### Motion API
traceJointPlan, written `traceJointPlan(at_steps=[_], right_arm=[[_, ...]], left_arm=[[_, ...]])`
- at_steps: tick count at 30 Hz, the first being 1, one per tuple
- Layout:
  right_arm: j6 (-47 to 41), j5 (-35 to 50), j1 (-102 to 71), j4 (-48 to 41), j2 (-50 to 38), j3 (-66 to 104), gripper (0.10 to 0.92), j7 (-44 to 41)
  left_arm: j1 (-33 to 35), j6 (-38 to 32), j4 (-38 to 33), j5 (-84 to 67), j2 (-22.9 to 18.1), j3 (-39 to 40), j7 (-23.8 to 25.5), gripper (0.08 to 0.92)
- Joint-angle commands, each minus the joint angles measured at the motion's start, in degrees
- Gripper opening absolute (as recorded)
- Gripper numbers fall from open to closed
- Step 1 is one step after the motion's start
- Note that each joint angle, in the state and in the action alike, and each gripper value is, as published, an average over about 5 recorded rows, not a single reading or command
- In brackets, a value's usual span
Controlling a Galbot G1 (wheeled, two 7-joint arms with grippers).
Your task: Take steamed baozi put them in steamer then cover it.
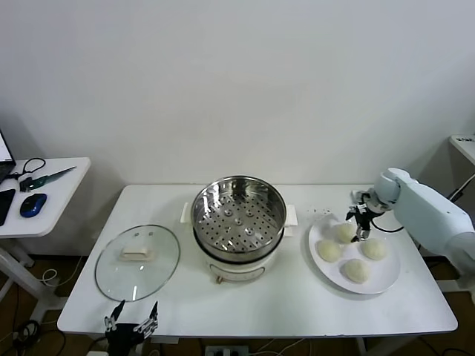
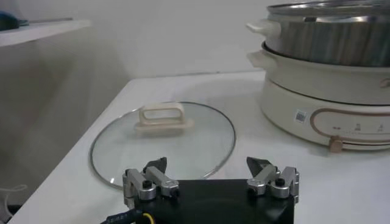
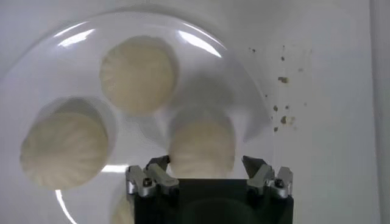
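Note:
Four cream-white baozi lie on a flat white plate at the table's right. My right gripper hangs open just above the rearmost baozi, which sits between the spread fingers in the right wrist view; contact cannot be told. Two more baozi show beyond it there. The steel steamer with its perforated tray stands empty at the table's middle on a white base. The glass cover with a cream handle lies flat at the left. My left gripper is open and empty at the front edge.
A small side table at the far left holds a blue mouse and scissors. Crumbs dot the tabletop beside the plate. The white wall stands behind the table.

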Motion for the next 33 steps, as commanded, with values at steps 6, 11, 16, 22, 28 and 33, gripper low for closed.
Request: traceJointPlan(at_steps=[6, 11, 16, 22, 28, 33], right_arm=[[0.35, -1.02, -0.19, -2.32, 1.66, 0.05, 0.682, -0.93], [0.45, 2.48, 3.36, 1.49, 0.11, -3.93, 0.671, -1.8], [3.25, 10.95, 16.7, 10.42, -3.11, -17.37, 0.67, -3.03], [14.83, 18.04, 40.56, 18.87, -0.12, -34.02, 0.67, -5.28], [28.91, 19.36, 53.0, 33.67, 7.33, -39.28, 0.67, -3.79], [33.59, 14.06, 50.01, 41.8, 13.18, -38.26, 0.67, -0.98]], left_arm=[[0.08, 0.16, 0.11, 0.1, 0.07, 0.09, -0.05, 0.823], [0.01, 0.42, -0.17, 0.15, 0.21, 0.15, -0.04, 0.823], [0.06, 0.6, -0.56, 0.17, 0.57, 0.17, -0.08, 0.823], [-0.13, 1.17, -1.48, 0.32, 0.66, 0.48, -0.03, 0.823], [-0.22, 1.27, -2.03, 0.49, 0.56, 0.73, 0.06, 0.823], [-0.87, 1.09, -2.23, 0.66, 0.54, 0.46, 0.16, 0.823]])
